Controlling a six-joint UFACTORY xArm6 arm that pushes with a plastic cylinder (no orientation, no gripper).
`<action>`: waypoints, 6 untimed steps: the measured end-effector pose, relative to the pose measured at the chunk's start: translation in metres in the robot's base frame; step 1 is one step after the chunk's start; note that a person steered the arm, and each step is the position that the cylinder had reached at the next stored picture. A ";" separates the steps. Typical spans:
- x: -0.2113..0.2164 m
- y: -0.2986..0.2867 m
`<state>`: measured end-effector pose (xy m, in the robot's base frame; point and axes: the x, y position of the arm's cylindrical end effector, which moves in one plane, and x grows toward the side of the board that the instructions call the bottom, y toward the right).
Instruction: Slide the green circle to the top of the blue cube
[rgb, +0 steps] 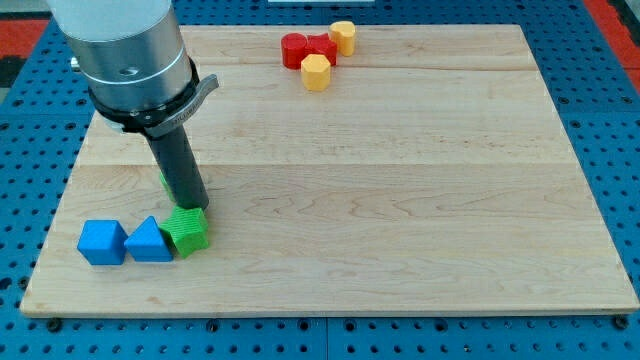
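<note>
The blue cube (102, 242) lies near the view's bottom left corner of the wooden board (400, 200). A blue triangular block (150, 241) touches its right side. A green block (186, 230) with a ridged edge touches the triangle's right side; I cannot make out its shape for sure. My tip (195, 208) sits right at this green block's upper edge. A sliver of a second green block (163, 183) shows just left of the rod, mostly hidden behind it.
Near the view's top centre is a cluster: two red blocks (295, 48) (322, 47), a yellow block (343, 37) at their right and a yellow hexagon (316, 72) just below. The arm's grey body (125, 50) covers the top left corner.
</note>
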<state>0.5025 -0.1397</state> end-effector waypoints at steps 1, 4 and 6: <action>-0.038 0.009; -0.120 -0.015; -0.029 -0.064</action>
